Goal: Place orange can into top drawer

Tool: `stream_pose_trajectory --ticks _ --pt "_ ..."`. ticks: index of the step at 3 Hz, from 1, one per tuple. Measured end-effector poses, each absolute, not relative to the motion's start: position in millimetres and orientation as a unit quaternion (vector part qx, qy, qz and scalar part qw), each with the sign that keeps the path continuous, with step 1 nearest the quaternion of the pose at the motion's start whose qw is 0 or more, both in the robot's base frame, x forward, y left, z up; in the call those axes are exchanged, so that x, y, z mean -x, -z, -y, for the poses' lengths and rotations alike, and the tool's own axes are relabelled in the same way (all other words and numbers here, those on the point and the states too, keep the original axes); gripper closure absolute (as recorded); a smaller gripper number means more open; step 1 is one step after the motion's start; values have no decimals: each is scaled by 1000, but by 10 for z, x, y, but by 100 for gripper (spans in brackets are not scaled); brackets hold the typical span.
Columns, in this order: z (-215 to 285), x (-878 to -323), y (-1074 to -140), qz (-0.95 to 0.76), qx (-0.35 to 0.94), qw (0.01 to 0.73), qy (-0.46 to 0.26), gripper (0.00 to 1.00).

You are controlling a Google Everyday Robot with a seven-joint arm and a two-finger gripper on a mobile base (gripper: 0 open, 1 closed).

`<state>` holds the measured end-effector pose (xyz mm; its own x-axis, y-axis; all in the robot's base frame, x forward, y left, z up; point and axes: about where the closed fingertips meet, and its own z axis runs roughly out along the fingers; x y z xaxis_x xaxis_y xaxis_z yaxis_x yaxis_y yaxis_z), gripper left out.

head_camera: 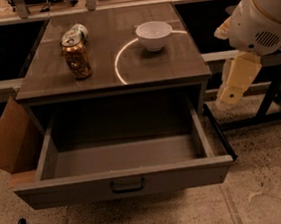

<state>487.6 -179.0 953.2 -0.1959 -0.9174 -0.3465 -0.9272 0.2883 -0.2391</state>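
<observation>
Your claw (227, 96) hangs at the right of the desk (185, 64), out past its right edge and higher than the top, over the speckled floor (269, 190). It points down and to the left from the white arm (263, 16) that comes in from the upper right corner. From this view you cannot tell whether the claw is released or clenched. It touches neither the desk nor the drawer.

The orange can (77, 60) stands upright on the desk top, in the left half and towards the front. It is well apart from your claw, with the whole width of the desk between them. Just behind it a pale green can (77, 31) lies on its side, very close to the orange can or touching it; which, you cannot tell. A white bowl (154, 34) sits upright to the right of the cans, about midway between front and back. A bright arc of light (118, 68) curves across the top from the bowl towards the front edge, between the orange can and the bowl.

The top drawer (78, 188) is pulled far out towards you, below the desk top. Its dark handle (128, 186) sits at the middle of the front panel. A piece of cardboard (6, 143) leans against the desk's left side, beside the drawer. A black stand (279, 94) is behind your claw at the right.
</observation>
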Motion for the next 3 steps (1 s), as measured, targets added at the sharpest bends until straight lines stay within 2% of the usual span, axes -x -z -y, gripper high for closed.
stream_pose_trajectory --ticks 1,3 --pt "1674 -5128 -9528 -764 599 240 -10 0" --pt "1138 -6048 -9607 -734 589 337 -31 0"
